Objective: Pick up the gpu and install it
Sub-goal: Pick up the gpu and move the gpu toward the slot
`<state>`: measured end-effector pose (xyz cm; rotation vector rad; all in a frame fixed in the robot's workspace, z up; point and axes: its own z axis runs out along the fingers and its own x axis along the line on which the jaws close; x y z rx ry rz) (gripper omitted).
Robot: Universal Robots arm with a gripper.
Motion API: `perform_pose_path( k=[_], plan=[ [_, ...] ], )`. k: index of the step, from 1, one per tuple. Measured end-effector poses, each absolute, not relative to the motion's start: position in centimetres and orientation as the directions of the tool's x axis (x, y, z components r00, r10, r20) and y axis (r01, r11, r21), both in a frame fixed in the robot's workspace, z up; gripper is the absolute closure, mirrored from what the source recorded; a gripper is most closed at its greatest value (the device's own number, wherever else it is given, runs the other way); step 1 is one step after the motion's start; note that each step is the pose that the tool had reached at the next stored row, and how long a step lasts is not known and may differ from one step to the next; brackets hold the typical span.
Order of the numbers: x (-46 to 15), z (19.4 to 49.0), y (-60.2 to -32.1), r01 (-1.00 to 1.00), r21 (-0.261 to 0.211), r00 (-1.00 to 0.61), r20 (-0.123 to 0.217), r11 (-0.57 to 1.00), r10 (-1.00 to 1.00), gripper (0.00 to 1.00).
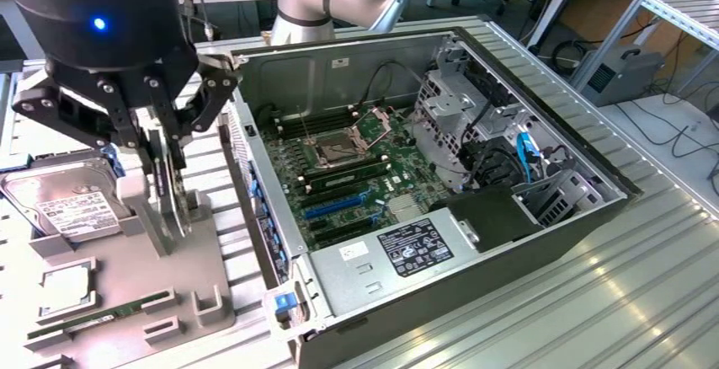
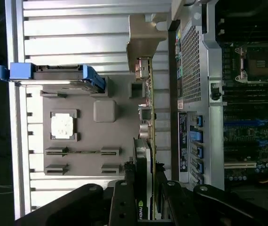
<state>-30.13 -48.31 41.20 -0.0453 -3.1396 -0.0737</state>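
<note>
Fingers (image 2: 122, 202) of my gripper (image 2: 144, 188) clamped across gpu (image 2: 145, 150) — card held edge-up, presumably for straight slot entry; fixture tray (image 1: 135, 276) below me, open case (image 1: 326, 70) alongside.

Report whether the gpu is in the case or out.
Out: the gpu stands on edge in the gray holder beside the computer case, gripper at it.

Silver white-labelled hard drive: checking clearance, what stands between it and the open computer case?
Exterior view: the thin dark gpu card, upright in a grey tray, black gripper at its top.
</note>
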Motion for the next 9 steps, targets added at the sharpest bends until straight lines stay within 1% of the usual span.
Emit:
perform_pose_path(
  k=[9],
  plan=[
    [-30.1,45.6,-48.3,0.029,0.047,-1.0,0.002,0.998,0.029,0.73]
  ],
)
